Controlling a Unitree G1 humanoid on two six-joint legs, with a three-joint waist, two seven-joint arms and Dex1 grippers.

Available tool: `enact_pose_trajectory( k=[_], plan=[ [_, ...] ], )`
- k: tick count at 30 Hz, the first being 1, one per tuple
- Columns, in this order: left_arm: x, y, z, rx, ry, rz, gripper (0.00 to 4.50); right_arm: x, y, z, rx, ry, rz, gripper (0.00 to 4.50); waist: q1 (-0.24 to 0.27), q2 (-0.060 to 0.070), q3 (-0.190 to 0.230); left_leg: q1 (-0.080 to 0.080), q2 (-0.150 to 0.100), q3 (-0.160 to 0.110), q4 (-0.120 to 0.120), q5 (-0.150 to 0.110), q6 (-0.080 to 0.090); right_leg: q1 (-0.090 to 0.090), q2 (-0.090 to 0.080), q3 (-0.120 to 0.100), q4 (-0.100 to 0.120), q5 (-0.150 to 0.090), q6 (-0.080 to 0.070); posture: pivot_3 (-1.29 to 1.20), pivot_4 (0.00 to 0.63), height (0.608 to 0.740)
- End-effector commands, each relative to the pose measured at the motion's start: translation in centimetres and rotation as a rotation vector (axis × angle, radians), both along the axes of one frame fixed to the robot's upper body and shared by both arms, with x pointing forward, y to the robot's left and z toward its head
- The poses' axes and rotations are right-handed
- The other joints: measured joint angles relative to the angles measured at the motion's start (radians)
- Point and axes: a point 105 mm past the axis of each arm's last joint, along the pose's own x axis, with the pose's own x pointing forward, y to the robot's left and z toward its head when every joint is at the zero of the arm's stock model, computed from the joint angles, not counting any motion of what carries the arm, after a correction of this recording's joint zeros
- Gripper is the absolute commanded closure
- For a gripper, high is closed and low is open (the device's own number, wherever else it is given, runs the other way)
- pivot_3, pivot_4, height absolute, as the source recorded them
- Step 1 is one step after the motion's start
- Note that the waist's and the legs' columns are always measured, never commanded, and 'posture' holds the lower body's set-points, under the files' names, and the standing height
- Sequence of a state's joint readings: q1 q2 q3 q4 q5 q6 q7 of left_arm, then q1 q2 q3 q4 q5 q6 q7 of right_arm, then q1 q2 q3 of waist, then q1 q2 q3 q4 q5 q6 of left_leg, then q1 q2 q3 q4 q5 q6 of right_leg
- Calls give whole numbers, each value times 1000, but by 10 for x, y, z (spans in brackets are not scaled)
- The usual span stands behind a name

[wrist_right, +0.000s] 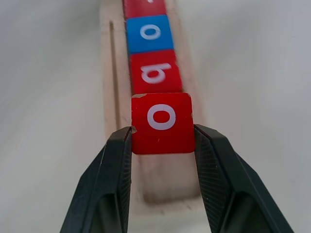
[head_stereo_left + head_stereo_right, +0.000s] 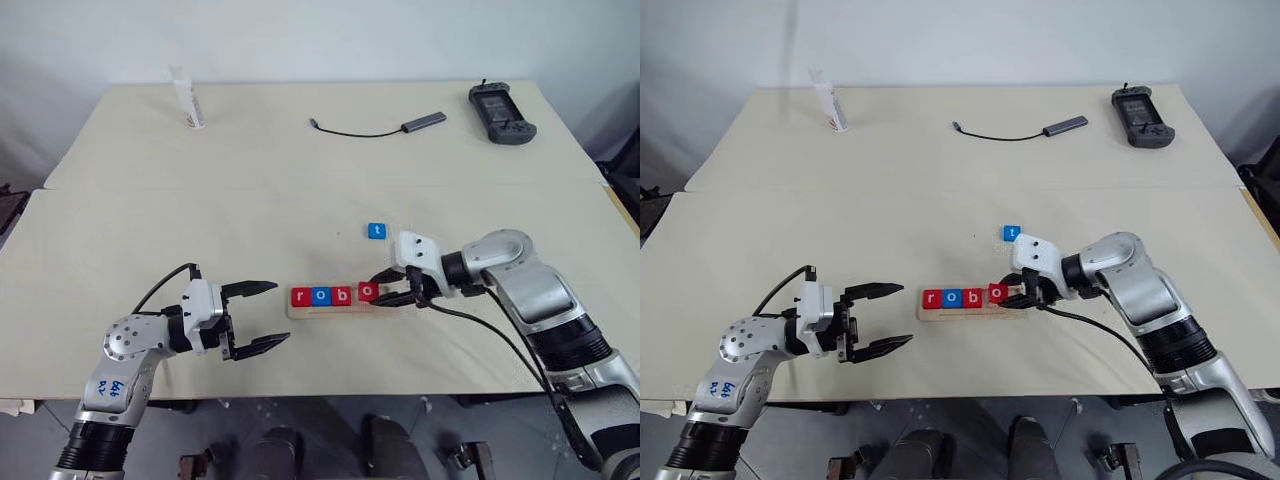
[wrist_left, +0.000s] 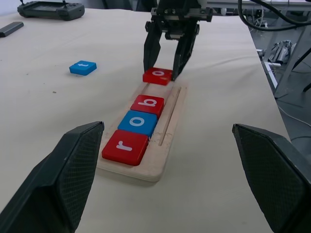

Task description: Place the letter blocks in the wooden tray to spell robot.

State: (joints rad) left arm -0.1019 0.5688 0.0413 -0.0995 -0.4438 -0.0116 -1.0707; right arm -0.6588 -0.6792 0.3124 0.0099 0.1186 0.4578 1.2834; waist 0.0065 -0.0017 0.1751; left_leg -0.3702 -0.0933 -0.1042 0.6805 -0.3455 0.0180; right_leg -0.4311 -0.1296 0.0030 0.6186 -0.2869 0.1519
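The wooden tray [image 2: 338, 312] lies at the table's front centre. In it sit a red r block [image 2: 301, 296], a blue o block [image 2: 321, 295] and a red b block [image 2: 343, 294] in a row. My right gripper [image 2: 384, 290] is shut on a red o block [image 1: 162, 123], which it holds just past the b over the tray's right part, a finger on each side. I cannot tell if it touches the wood. A blue t block [image 2: 376, 231] lies on the table behind the tray. My left gripper [image 2: 266, 315] hangs open and holds nothing, left of the tray.
At the back of the table are a white tube [image 2: 188, 100] on the left, a cable with a grey adapter [image 2: 424, 121] in the middle and a black handheld controller [image 2: 501, 112] on the right. The table's front edge runs close below the tray.
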Motion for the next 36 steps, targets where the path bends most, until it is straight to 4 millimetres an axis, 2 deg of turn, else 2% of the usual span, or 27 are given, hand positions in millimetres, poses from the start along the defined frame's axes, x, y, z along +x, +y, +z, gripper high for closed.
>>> enact_pose_trajectory(
  k=[1, 3, 8, 11, 14, 16, 20, 25, 32, 36],
  plan=[
    [0, 5, 7, 5, -37, 26, 0, 0, 5, 2, 0, -26, 9, 2322, -5, 0, 0, 0, 0, 0, 0, 0, 0, 0, 0, 0, 0, 0, 0, 0, 150, 740],
    [-1, 5, 8, 4, -39, 28, 0, -1, 5, 2, 1, -21, 16, 1782, -6, 0, 0, 0, 0, 0, 0, 0, 0, 0, 0, 0, 0, 0, 0, 0, 150, 740],
    [0, 5, 9, 4, -43, 33, 0, -9, 5, 12, 36, -27, 51, 65, -7, 0, 0, 0, 0, 0, 0, 0, 0, 0, 0, 0, 0, 0, 0, 0, 150, 740],
    [0, 5, 8, 2, -44, 37, 0, -4, -7, 16, 32, -41, 0, 26, -5, 0, 0, 0, 0, 0, 0, 0, 0, 0, 0, 0, 0, 0, 0, 0, 150, 740],
    [0, 6, 8, -1, -44, 40, 0, -4, -15, 17, 26, -26, -37, 708, -5, 0, 0, 0, 0, 0, 0, 0, 0, 0, 0, 0, 0, 0, 0, 0, 150, 740],
    [1, 6, 7, -3, -43, 41, 0, -3, -16, 14, 18, -21, -50, 1339, -5, 0, 0, 0, 0, 0, 0, 0, 0, 0, 0, 0, 0, 0, 0, 0, 150, 740],
    [1, 5, 6, -6, -42, 41, 0, 1, -18, 3, -12, -21, -83, 2727, -8, 0, 0, 0, 0, 0, 0, 0, 0, 0, 0, 0, 0, 0, 0, 0, 150, 740],
    [0, 6, 5, -4, -39, 43, 0, -2, -7, 0, -4, -15, -49, 4459, -7, 0, 0, 0, 0, 0, 0, 0, 0, 0, 0, 0, 0, 0, 0, 0, 150, 740],
    [-2, 6, 5, -2, -42, 48, 0, -1, 3, -2, 15, -22, -43, 4459, -7, 0, 0, 0, 0, 0, 0, 0, 0, 0, 0, 0, 0, 0, 0, 0, 150, 740],
    [-2, 6, 6, 0, -44, 48, 0, -4, -6, 7, 30, -51, -48, 4459, -7, 0, 0, 0, 0, 0, 0, 0, 0, 0, 0, 0, 0, 0, 0, 0, 150, 740]
  ],
)
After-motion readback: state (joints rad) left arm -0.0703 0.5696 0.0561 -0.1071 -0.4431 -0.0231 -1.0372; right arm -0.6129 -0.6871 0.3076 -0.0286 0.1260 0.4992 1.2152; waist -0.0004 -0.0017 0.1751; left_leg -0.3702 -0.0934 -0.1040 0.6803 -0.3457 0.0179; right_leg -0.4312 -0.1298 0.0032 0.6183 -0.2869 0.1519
